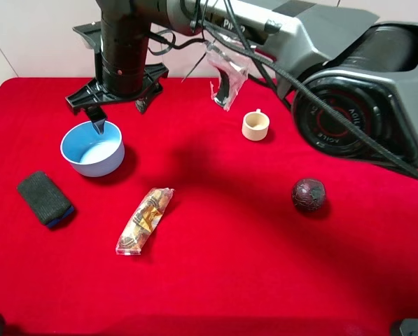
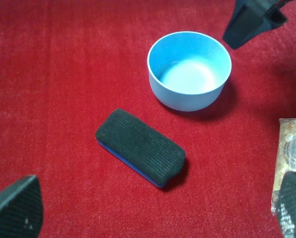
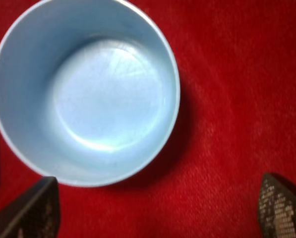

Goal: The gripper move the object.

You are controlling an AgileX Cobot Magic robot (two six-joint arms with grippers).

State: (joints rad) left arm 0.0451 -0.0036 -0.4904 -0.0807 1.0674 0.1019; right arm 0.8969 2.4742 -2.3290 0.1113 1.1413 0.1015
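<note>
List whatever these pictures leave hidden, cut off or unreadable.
1. Exterior high view: a finger of the right claw covers part of the bowl at its far rim, so contact cannot be judged.
2. Left wrist view: the snack packet is cut off by the frame edge.
3. Right wrist view: the frame edge crops the bowl's rim.
4. Exterior high view: the packet's print is too small to read.

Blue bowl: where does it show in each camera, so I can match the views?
Exterior high: blue bowl in the left part of the picture, by the right gripper.
Left wrist: whole bowl, just beyond the black pad.
Right wrist: it fills the upper left of the picture, seen from above.
Shared landmark: the black pad beside the bowl, in the exterior and left wrist views.
</note>
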